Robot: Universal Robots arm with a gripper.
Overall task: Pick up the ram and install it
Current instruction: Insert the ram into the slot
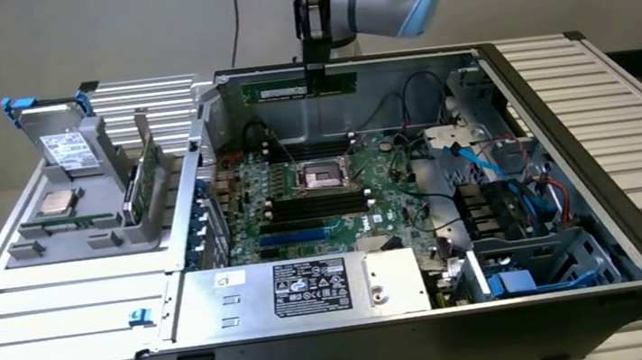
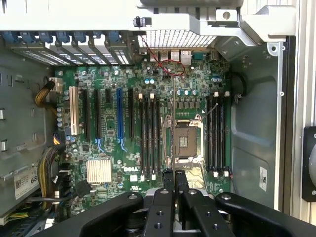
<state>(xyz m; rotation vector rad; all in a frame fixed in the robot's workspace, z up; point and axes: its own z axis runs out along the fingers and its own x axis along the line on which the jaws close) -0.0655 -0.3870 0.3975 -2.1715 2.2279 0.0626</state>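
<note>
My gripper (image 1: 315,70) hangs over the back of the open computer case (image 1: 617,228), shut on the ram (image 1: 284,87). The ram is a long green stick, held level by its top edge high above the motherboard (image 1: 356,217). In the wrist view the ram (image 2: 173,118) appears edge-on as a thin line running out from between the two black fingers (image 2: 168,180). It lies over the processor socket (image 2: 183,143), between two banks of black memory slots (image 2: 149,136) (image 2: 217,133). It runs parallel to those slots and touches nothing on the board.
A grey holder (image 1: 73,235) at the exterior view's left carries another green board (image 1: 142,178) standing upright, a drive (image 1: 66,150) and a silver chip (image 1: 55,203). Inside the case are the silver power supply (image 1: 297,287), cable bundles (image 1: 464,164) and a drive cage (image 1: 547,254).
</note>
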